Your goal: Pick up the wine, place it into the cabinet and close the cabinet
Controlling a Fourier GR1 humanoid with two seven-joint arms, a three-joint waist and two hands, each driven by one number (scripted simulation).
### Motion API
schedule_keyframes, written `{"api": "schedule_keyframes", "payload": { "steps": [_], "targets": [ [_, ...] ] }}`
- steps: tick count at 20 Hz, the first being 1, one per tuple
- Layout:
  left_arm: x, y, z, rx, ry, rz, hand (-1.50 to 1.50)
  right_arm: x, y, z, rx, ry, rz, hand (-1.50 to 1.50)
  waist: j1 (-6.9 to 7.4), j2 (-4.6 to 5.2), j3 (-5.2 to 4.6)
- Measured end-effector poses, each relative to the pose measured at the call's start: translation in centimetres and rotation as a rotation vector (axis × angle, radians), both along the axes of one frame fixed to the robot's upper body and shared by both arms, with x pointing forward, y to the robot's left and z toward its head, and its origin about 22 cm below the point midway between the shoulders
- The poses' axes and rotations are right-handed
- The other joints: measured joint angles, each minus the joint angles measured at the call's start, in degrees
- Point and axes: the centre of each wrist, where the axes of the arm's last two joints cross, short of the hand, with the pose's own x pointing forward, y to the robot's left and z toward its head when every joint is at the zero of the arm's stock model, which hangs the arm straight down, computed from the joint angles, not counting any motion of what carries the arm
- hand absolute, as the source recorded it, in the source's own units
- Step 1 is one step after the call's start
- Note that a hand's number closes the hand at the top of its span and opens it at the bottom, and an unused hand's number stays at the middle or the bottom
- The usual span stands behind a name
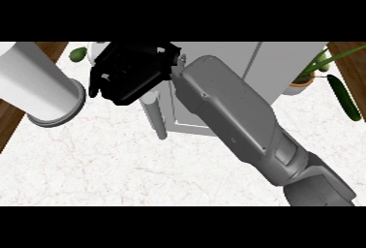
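Head view: closest to the camera, the robot's grey right forearm (pixel 236 116) came in from the lower right corner and slanted up and left across a white marbled counter (pixel 107 164). At its end, the black right hand (pixel 132 72) sat near the top of the view, at the front left corner of a pale cabinet (pixel 279 58). A round grey bar handle stuck out from the cabinet's door toward the camera just below the hand. Whether the hand was spread or closed on something could not be told. The wine was nowhere visible, and it may have been hidden by the hand or the arm. The left hand did not show.

A white cylinder (pixel 36 80) stood at the left, close beside the hand. A small green fruit (pixel 77 54) lay behind it. On the right were a potted plant (pixel 309 80) and a cucumber (pixel 344 97).

Judging by the hand's place at the cabinet front, the work was probably at putting the wine in or shutting the door. Next, the door would need swinging flat against the cabinet, once the bottle was surely inside.
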Motion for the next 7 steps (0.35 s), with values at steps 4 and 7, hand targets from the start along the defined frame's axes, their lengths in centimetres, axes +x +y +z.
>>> {"api": "schedule_keyframes", "payload": {
  "steps": [4,7],
  "targets": [
    [0.26,-0.16,0.32,0.002,-0.001,-0.009,-1.50,-0.10,-0.10,-0.33,0.026,-0.028,-0.023,1.50,0.05,-0.14,-0.34],
    [0.63,-0.36,0.54,0.011,-0.008,-0.024,-1.50,-0.17,-0.09,-0.45,0.042,-0.036,-0.031,1.50,0.01,-0.14,-0.46]
  ]
}}
